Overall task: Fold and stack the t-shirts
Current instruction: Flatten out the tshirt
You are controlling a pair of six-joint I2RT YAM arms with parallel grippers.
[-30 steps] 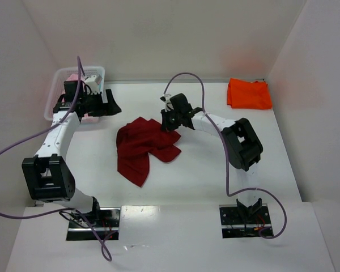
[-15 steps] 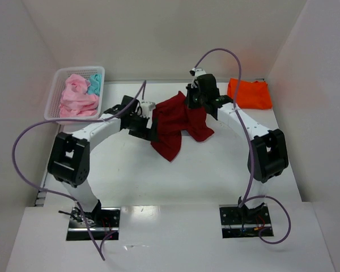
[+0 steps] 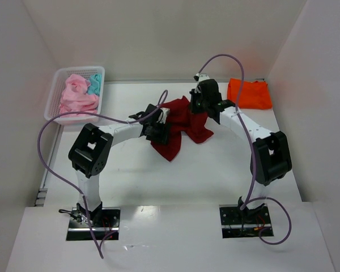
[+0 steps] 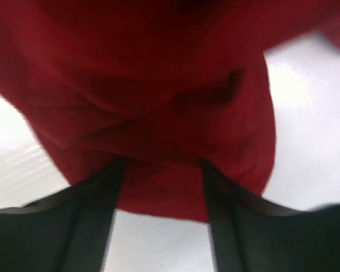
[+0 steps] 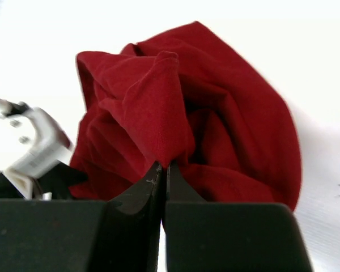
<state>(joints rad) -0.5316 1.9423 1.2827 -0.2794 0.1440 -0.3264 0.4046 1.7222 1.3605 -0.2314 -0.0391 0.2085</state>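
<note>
Here, over the table [image 3: 215, 170], my right gripper [image 3: 199, 106] clamps the bunched dark red t-shirt [image 3: 184, 122]; my left gripper [image 3: 161, 132] stands parted around a fold. Catching doubled layers, I fear, would tangle the spread.

White table [image 3: 215, 170] — orange t-shirt [image 3: 249, 94], mesh basket [image 3: 53, 93]

Your dark red t-shirt [image 3: 187, 122] was soft matt cloth, finely knitted up close and deeply creased. The orange t-shirt [image 3: 249, 93] looked the same matt cloth. The basket [image 3: 51, 99] was white plastic mesh, holding pink t-shirts [image 3: 76, 99] and a teal t-shirt [image 3: 94, 85] of crumpled fabric. Your table [image 3: 215, 170] was smooth white, and the right gripper [image 5: 163, 165] had matt black plastic fingers [image 5: 130, 201].
</note>
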